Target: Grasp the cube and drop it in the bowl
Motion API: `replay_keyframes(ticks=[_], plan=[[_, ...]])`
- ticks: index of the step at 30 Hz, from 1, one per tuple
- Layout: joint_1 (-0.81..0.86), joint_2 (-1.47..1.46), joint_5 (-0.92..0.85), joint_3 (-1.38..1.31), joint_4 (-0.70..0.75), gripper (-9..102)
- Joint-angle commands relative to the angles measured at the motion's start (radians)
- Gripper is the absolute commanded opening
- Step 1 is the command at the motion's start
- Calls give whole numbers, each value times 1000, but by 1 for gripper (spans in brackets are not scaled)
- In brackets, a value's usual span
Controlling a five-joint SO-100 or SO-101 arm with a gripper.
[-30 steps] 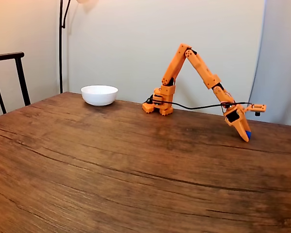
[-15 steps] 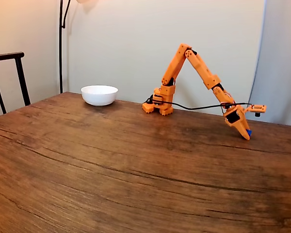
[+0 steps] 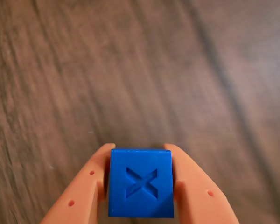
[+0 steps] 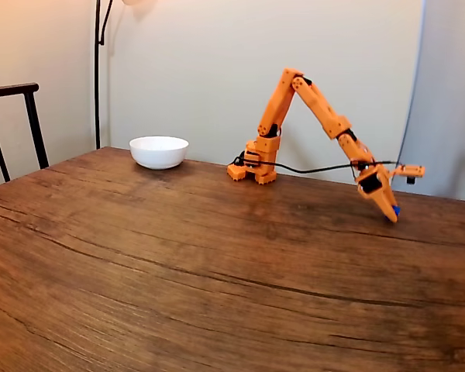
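A bright blue cube (image 3: 140,183) with an X pressed into its facing side sits squeezed between my two orange fingers (image 3: 86,191) in the wrist view. My gripper (image 3: 140,151) is shut on it, just above the wooden table. In the fixed view the gripper (image 4: 390,215) hangs at the right end of the orange arm, pointing down, with the cube (image 4: 396,209) showing as a small blue spot at its tip. The white bowl (image 4: 159,151) stands far off to the left, near the table's back edge.
The arm's base (image 4: 253,169) sits at the back of the wooden table (image 4: 178,263), with a black cable running to the wrist. A dark chair (image 4: 15,124) and a lamp pole (image 4: 98,70) stand at the left.
The gripper has risen slightly with the cube held in it, drawing a little back toward the base. The bowl has not moved.
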Motion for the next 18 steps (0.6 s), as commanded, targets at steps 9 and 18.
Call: replay_keyframes(ticks=[9,18], plan=[[230,518,175,-28,502,8],[528,848,249,-26,779,8]])
